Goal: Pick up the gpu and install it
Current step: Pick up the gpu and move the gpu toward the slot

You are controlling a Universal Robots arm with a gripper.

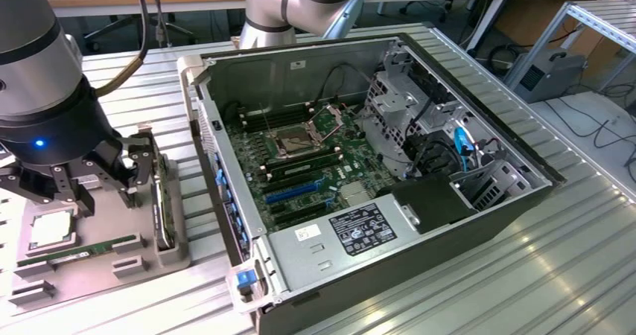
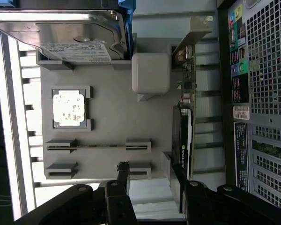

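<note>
Wrist view: gpu [image 2: 182,136] edge-on, green logo

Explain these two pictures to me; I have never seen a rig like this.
The machine is a robot arm ending in a claw. One picture is taken from a camera off the arm; the other from a camera on its wrist, looking past the claw. On the metal table lie an open computer and a grey tray with parts: a gpu on edge, a hard drive, a chip, a memory stick. The claw is open and holds nothing, hanging above the tray.
</note>
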